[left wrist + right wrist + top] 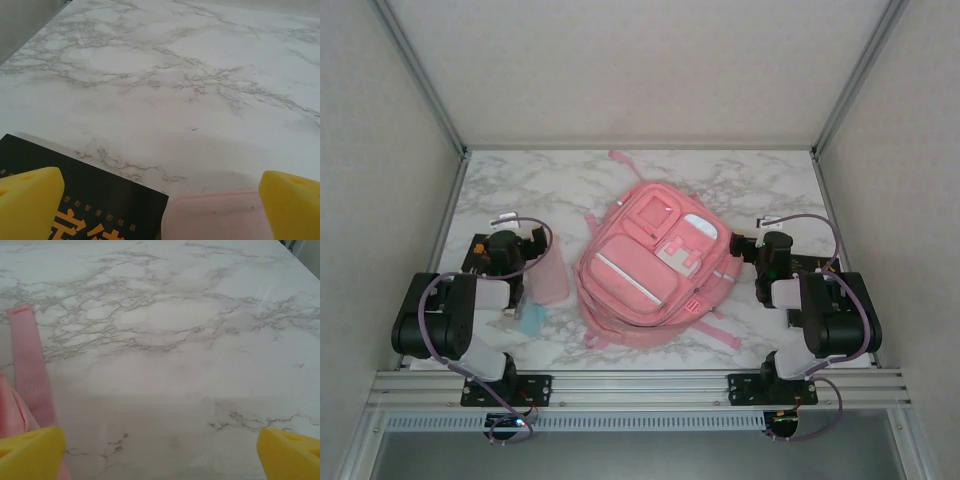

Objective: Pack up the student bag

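We are logging one pink backpack (655,265), centre frame, front up. We are holding left gripper (160,207) and right gripper (160,452) wide, empty.

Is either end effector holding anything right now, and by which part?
Nothing is held. The left end effector and right end effector both stand open; the student bag lies free on the table.

The white, grey-veined marble-look desk (550,185) is smooth, faintly glossy. The large pink backpack (630,285) is matt woven cloth, its flat pink strap (32,370) ribbed webbing.
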### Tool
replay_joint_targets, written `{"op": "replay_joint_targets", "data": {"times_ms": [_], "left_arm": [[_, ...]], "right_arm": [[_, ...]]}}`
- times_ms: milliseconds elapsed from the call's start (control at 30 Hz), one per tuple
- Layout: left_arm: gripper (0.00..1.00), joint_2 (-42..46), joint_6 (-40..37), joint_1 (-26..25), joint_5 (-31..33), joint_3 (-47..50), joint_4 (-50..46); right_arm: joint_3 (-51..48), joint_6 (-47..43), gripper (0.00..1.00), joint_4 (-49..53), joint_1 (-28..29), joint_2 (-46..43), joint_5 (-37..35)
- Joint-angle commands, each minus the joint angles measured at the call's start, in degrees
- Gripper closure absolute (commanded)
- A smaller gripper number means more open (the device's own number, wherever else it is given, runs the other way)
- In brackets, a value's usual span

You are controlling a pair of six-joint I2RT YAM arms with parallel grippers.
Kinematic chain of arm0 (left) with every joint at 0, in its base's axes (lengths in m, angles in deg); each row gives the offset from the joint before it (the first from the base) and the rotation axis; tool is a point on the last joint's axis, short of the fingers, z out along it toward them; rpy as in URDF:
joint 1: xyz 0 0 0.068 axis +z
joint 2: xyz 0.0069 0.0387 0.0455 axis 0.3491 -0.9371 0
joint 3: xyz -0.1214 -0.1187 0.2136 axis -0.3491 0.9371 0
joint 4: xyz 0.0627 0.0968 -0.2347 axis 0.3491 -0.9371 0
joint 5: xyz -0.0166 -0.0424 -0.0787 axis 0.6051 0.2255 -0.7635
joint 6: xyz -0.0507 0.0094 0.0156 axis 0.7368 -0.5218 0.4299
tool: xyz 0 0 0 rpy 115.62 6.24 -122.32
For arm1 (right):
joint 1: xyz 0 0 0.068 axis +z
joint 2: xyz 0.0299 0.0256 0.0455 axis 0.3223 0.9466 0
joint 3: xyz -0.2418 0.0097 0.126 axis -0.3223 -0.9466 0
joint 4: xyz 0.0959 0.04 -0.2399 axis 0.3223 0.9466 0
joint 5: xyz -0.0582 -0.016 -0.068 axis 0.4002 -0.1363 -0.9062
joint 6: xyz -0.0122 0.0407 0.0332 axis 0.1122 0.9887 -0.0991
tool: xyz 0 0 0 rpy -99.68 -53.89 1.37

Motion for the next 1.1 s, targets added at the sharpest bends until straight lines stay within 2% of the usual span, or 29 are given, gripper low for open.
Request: {"op": "replay_joint_targets", "data": {"times_ms": [0,900,967,1067], "left_arm": [[0.00,0.1,-0.1,0.6,-0.6,-1.0,0.6],[0.00,0.1,-0.5,1.2,-3.7,-1.4,-0.2],[0.00,0.1,-0.6,1.1,-3.5,-1.4,-0.1],[0.00,2.4,-0.4,1.0,-2.7,-3.8,-6.5]], "right_arm": [[1.0,0.2,0.01,-0.9,0.3,-0.1,1.4],[1.0,0.2,0.01,-1.0,0.2,-0.2,1.7],[2.4,0.7,0.01,2.3,0.2,-1.5,0.3],[11.1,2.0,0.02,20.2,0.9,-6.0,-3.5]]}}
